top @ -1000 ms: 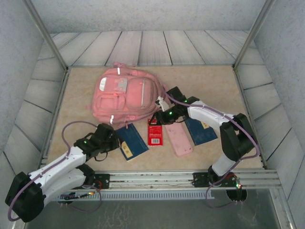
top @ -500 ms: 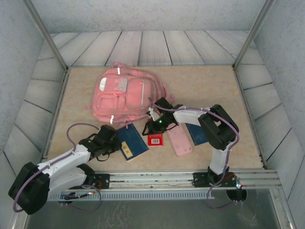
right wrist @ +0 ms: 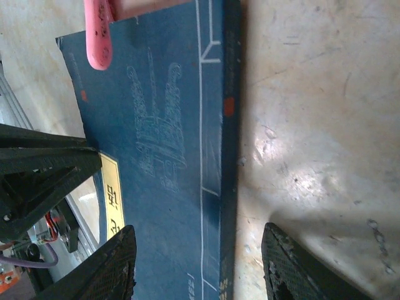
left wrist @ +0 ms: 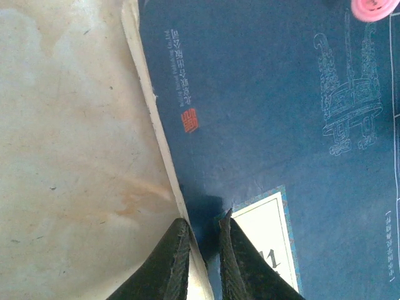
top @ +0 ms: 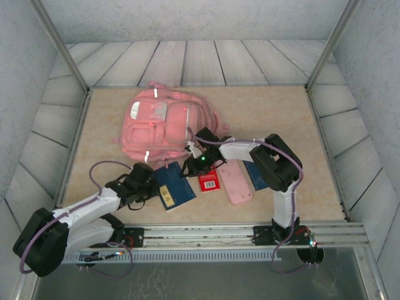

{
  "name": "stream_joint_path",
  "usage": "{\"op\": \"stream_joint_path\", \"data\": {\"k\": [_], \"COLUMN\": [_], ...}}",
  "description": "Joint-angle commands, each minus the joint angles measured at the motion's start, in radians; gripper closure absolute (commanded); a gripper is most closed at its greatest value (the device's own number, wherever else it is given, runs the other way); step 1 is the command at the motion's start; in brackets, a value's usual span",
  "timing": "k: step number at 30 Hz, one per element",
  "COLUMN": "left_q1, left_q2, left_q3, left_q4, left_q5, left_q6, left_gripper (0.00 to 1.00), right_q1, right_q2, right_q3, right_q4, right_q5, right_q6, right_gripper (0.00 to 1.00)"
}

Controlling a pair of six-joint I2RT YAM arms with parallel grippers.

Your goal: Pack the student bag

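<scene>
Beige tabletop (top: 275,112), boxed in by grey panelled walls. Bag (top: 164,128) lay flat on the far-left part of the table, front pockets up, w/ its near edge just beyond a blue book (top: 175,189). Right of that book, in a row along the near side: red booklet (top: 209,180), pink case (top: 235,182), then a 2nd blue book (top: 251,175) mostly hidden under the R arm.

L gripper (top: 152,182) sat low at the book's left edge. Wrist view: L gripper (left wrist: 204,220) had its fingers (left wrist: 172,262) nearly together, a thin gap left. They stood astride the pale page edge of the book (left wrist: 262,112), one tip on the table side and the other over the cover by a white label. Couldn't tell if they were actually pinching it.

R gripper (top: 187,165) reached across to the book's far-right corner, close to the bag's near edge. Wrist view: R gripper (right wrist: 200,231) had its fingers (right wrist: 115,265) spread wide, nothing clamped. One was over the book (right wrist: 162,125) cover and the other over bare table, w/ the book's spine running between. A pink tab (right wrist: 99,37) lay on the cover's far end.
</scene>
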Motion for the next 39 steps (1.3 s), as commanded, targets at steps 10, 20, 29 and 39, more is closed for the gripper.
{"op": "stream_joint_path", "data": {"k": [10, 20, 29, 39], "left_q1": [0.002, 0.002, 0.002, 0.002], "left_q2": [0.069, 0.106, 0.093, 0.023], "left_q3": [-0.049, -0.05, -0.052, 0.005], "left_q4": [0.026, 0.075, 0.116, 0.041], "left_q5": [0.048, 0.065, 0.083, 0.088], "left_q6": [0.002, -0.003, -0.006, 0.057], "left_gripper": [0.88, 0.88, 0.83, 0.7], "right_q1": [0.016, 0.016, 0.016, 0.017], "right_q2": [-0.012, -0.171, -0.19, -0.219], "right_q3": [-0.092, -0.171, -0.162, -0.095], "right_q4": [0.163, 0.415, 0.269, 0.049], "right_q5": [-0.249, -0.33, -0.172, -0.024], "right_q6": [0.122, 0.297, 0.231, 0.077], "right_gripper": [0.49, 0.59, 0.78, 0.9]}}
